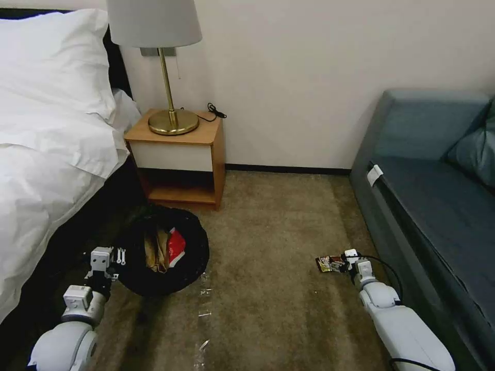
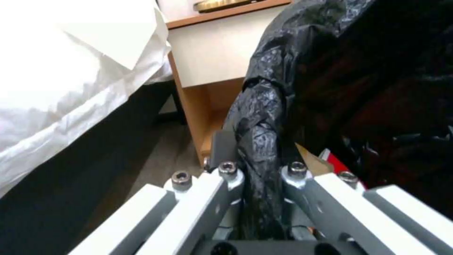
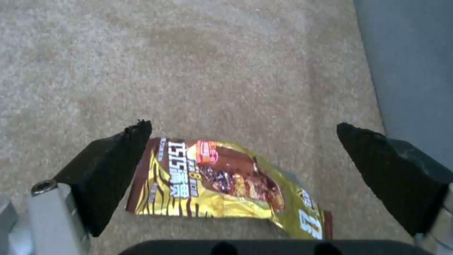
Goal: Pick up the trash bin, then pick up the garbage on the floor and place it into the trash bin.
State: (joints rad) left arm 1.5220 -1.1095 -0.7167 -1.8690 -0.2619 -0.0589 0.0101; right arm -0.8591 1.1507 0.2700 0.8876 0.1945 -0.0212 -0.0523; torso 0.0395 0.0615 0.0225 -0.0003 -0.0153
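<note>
Clamping black-bagged trash bin (image 1: 164, 251) rim: left gripper (image 2: 261, 169), 8 o'clock; right gripper (image 3: 243, 152) (jaws wide) straddles snack wrapper (image 3: 222, 179), 4 o'clock.

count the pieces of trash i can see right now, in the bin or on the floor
3. A crumpled brown paper bag and a red-and-white packet sit inside the trash bin; a snack wrapper lies on the carpet between the right gripper's open fingers. More may be hidden in the bin.

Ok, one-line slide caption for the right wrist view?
Right gripper open over the snack wrapper on the carpet, sofa alongside.
</note>
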